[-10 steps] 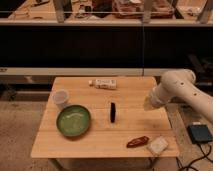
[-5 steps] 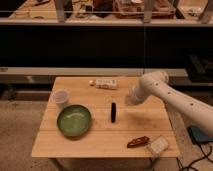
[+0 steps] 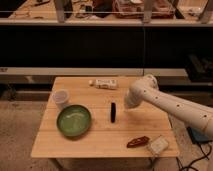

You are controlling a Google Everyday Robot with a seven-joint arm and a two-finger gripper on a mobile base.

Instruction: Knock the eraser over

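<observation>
The eraser (image 3: 113,111) stands upright on its edge near the middle of the wooden table (image 3: 100,140), showing as a thin black block. My white arm reaches in from the right, and its gripper (image 3: 126,106) is just to the right of the eraser, low over the table. A small gap seems to separate the two.
A green bowl (image 3: 73,120) sits left of the eraser, with a white cup (image 3: 60,98) behind it. A white bottle (image 3: 104,83) lies at the table's back edge. A reddish-brown item (image 3: 137,142) and a whitish pad (image 3: 157,145) lie at the front right.
My arm has swung left across the table, from its right edge to right beside the eraser. The eraser still stands upright in the same place.
</observation>
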